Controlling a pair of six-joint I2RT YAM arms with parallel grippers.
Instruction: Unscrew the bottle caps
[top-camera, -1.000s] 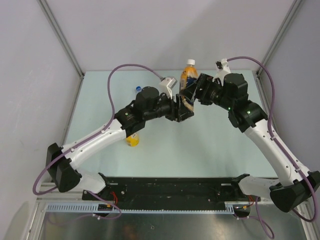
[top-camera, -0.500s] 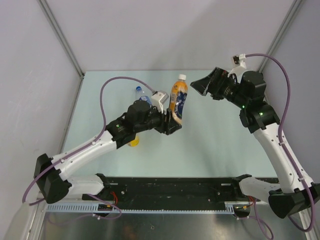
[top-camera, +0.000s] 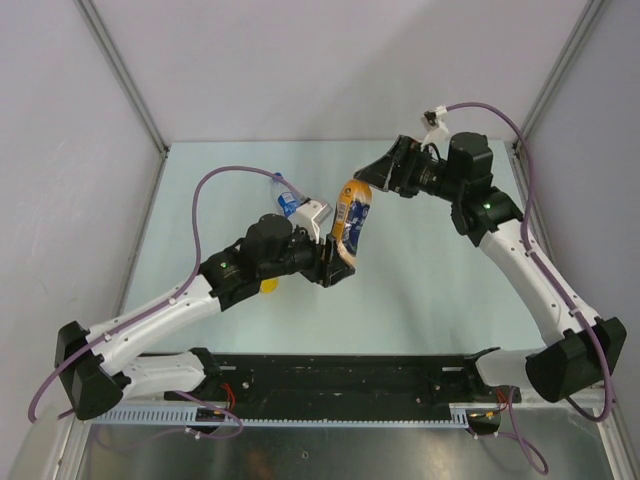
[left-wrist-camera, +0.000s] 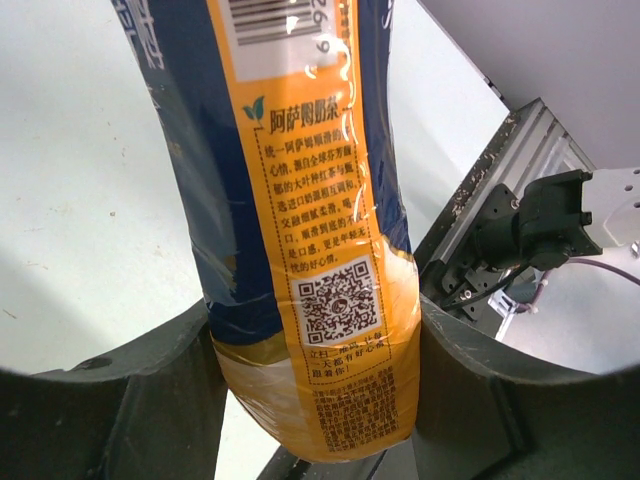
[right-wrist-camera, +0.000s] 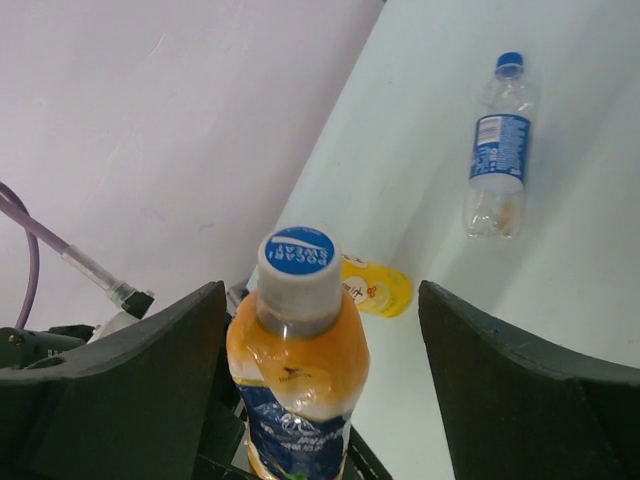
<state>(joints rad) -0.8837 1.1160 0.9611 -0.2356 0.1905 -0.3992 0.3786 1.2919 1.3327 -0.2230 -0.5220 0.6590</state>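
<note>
Was closed in by plain grey-lilac walls, joined at two slanting metal posts. Held a pale green surface under soft, even light. Ended nearest in a black plate and a toothed metal rail.

bottles 3: orange bottle, clear bottle, yellow bottle | caps visible 2 | arms 2

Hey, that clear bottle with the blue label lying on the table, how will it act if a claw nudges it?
The clear bottle lies on its side and is round, so it would probably roll. It looks almost empty, so likely light and easy to send skidding. Its thin see-through wall may dent under a firm squeeze.
</note>
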